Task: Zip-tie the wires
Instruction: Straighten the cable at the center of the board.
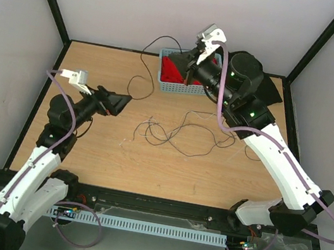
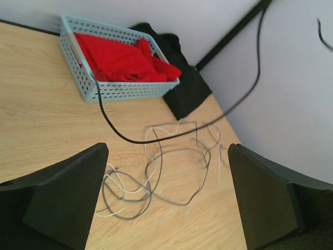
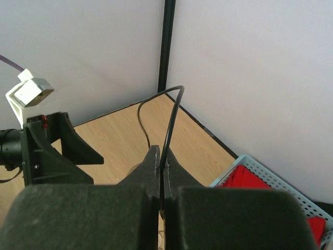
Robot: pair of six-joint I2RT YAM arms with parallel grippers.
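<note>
Wires point(image 1: 172, 132) sprawl in loose loops mid-desk point(image 1: 84, 162) seen from above, with the left claw point(image 1: 119, 103) just beside them. Left wrist view — jaws spread wide, gripping nothing, loops below. Right wrist view — right claw point(image 3: 162, 172) clenched on one dark strand point(image 3: 169, 125).

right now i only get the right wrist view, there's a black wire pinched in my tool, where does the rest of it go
Observer: From the right tool the black wire loops up, then hangs down in the air left of the blue basket.
Operator: what else is lying on the table
Observer: A tangle of thin dark wires lies in loose loops near the middle.
Operator: and the left tool
Observer: The left tool is wide open and empty, just left of that tangle.
</note>
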